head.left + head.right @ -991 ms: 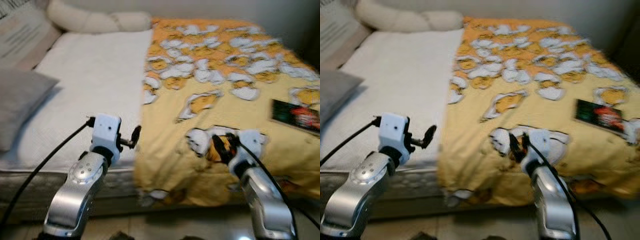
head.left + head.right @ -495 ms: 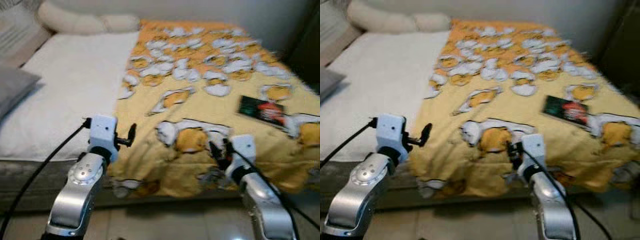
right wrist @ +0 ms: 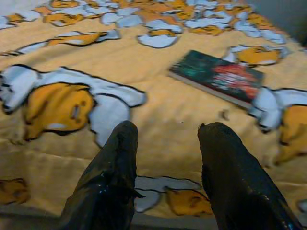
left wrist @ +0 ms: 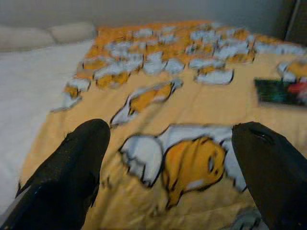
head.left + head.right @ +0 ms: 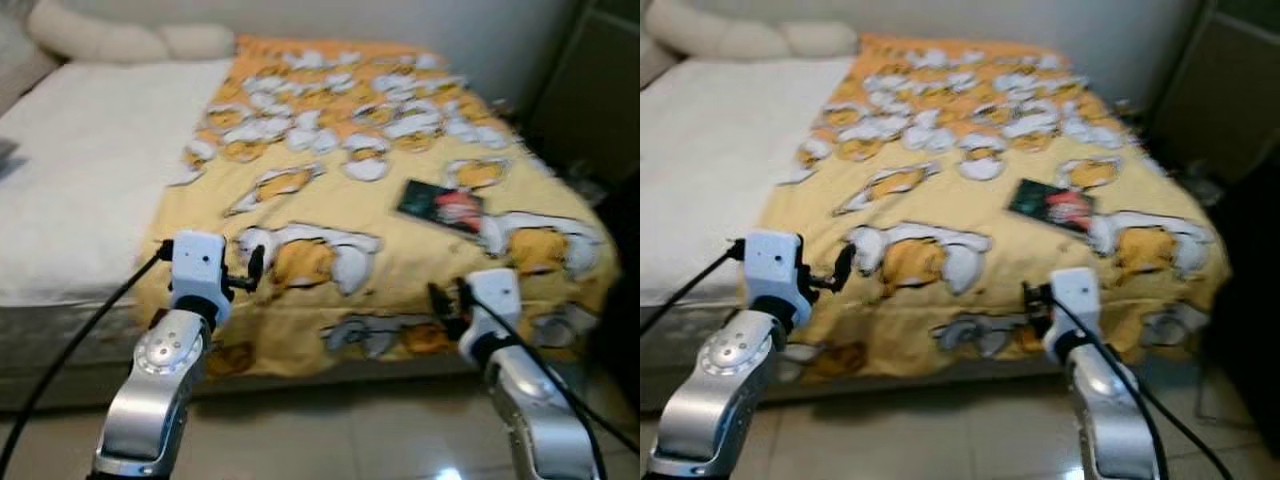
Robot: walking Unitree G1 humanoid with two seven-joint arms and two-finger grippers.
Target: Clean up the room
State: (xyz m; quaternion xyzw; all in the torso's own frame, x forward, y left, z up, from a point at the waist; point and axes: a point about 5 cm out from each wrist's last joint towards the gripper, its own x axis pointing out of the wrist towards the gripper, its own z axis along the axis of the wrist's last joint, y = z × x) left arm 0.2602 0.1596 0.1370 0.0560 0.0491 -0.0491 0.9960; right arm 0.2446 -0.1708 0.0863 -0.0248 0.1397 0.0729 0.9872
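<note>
The tidying looks barely begun: a book lies on the yellow blanket right of centre in the head view, not yet picked up. The left gripper is spread wide and empty; the right gripper is moderately open, holding nothing, short of the book.

The yellow blanket is soft matt cloth, printed and lightly creased; the white sheet on the left looks finely textured. The book has a smooth dark cover — slightly glossy. Floor tiles shine.
</note>
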